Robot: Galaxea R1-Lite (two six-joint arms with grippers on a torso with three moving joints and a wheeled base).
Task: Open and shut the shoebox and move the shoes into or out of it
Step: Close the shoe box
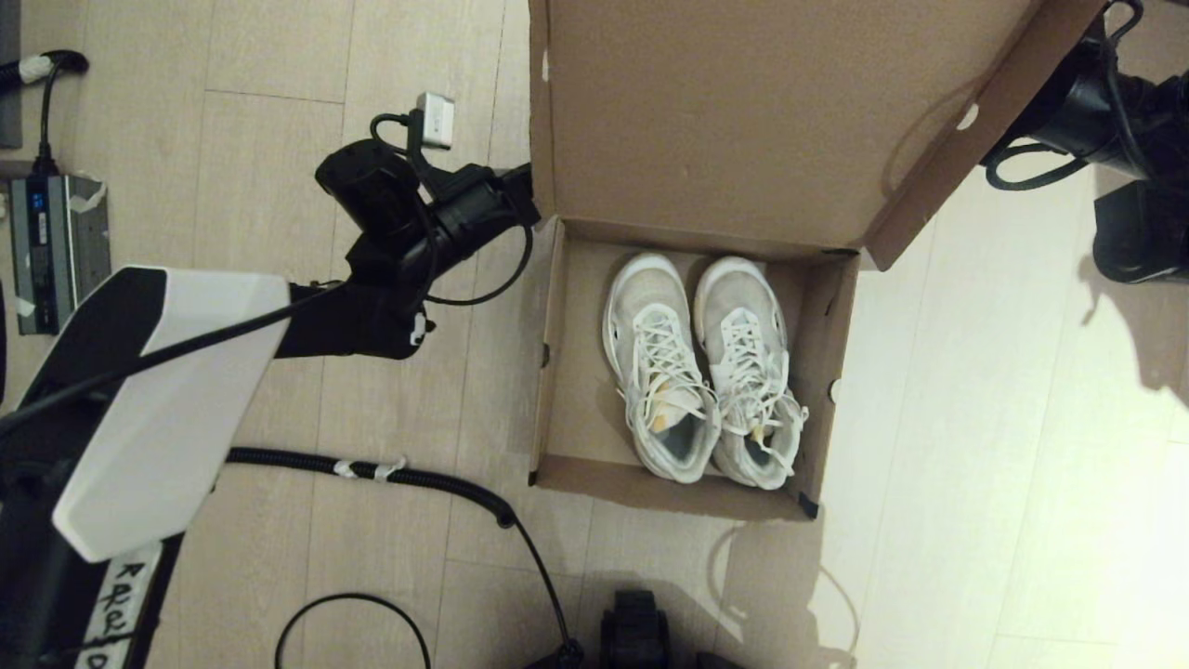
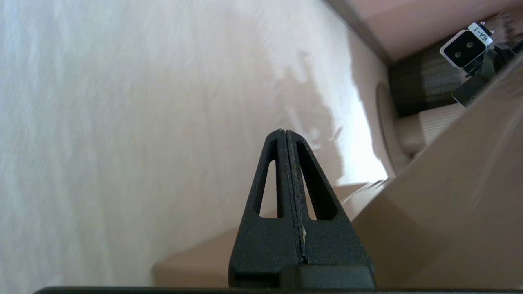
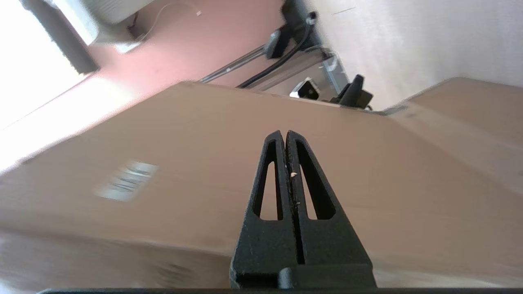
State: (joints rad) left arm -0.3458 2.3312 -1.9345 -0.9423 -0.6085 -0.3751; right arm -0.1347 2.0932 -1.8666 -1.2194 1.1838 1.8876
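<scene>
The shoebox [image 1: 555,372] stands open on the floor, its lid [image 1: 725,121] raised upright at the back. Both white shoes [image 1: 661,372] lie side by side inside, toes toward the lid. My left arm [image 1: 464,209] reaches to the lid's left edge; its fingers are hidden there in the head view. In the left wrist view the left gripper [image 2: 284,132] is shut and empty, with cardboard [image 2: 449,212] right beside it. My right arm [image 1: 1077,102] is behind the lid's right side flap. The right gripper [image 3: 284,132] is shut and empty, facing the lid's outer face [image 3: 367,163] with its white label [image 3: 126,179].
A grey power unit [image 1: 56,251] lies at the far left of the wooden floor. A corrugated black cable [image 1: 418,478] runs in front of the box's left side. A black part [image 1: 636,632] sits at the near edge.
</scene>
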